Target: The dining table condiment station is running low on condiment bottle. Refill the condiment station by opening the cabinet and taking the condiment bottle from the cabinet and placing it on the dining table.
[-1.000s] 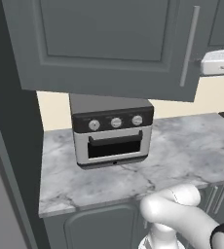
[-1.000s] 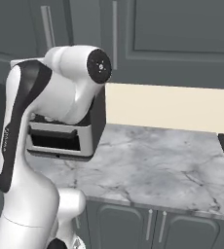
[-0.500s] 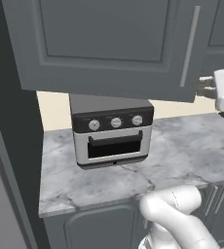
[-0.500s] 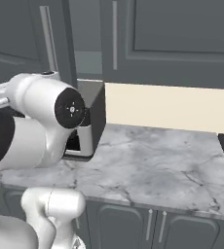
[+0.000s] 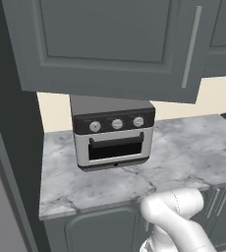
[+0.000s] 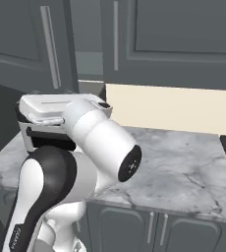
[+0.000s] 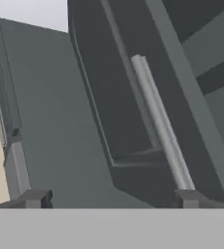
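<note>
- The gripper (image 7: 109,198) is facing the dark grey cabinet (image 5: 110,44), its two dark fingertips (image 7: 35,198) standing wide apart with nothing between them.
- The cabinet's long grey bar handle (image 7: 160,126) is rising just above the right-hand fingertip in the hand view; whether they touch cannot be told.
- A toaster oven (image 5: 112,133) is sitting on the marble worktop (image 5: 183,152) below the cabinet.

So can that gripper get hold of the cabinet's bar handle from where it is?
Probably yes. In the hand view the open gripper faces the cabinet door, and its bar handle runs down toward one fingertip with nothing between them.
</note>
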{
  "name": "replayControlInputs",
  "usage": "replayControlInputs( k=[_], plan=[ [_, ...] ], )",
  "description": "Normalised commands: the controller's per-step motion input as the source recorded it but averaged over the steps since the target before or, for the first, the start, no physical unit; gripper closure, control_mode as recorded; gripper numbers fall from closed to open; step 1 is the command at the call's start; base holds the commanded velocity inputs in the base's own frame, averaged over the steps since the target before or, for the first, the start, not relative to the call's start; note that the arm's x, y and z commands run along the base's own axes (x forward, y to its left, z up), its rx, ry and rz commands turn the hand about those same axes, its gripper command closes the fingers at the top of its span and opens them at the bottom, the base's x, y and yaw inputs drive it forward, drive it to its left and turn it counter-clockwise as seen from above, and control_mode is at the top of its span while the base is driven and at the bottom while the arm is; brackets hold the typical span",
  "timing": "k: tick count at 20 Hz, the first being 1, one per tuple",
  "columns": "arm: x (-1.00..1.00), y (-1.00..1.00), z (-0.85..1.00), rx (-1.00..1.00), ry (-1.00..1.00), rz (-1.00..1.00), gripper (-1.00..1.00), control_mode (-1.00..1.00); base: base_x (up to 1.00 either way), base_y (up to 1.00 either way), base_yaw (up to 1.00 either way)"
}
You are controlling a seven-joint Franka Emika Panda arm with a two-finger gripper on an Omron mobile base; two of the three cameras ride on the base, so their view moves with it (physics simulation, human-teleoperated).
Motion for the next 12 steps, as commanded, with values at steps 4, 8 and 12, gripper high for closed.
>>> replayControlInputs(
  k=[4, 8, 12],
  plan=[
    [0.59, -1.0, -0.4, 0.29, 0.26, -0.03, -1.0, -1.0, 0.0, 0.0, 0.0],
    [1.0, -0.76, -0.09, 0.32, 0.32, 0.0, -1.0, -1.0, 0.0, 0.0, 0.0],
    [1.0, -0.06, -0.02, 0.2, 0.33, 0.0, -1.0, -1.0, 0.0, 0.0, 0.0]
  ],
)
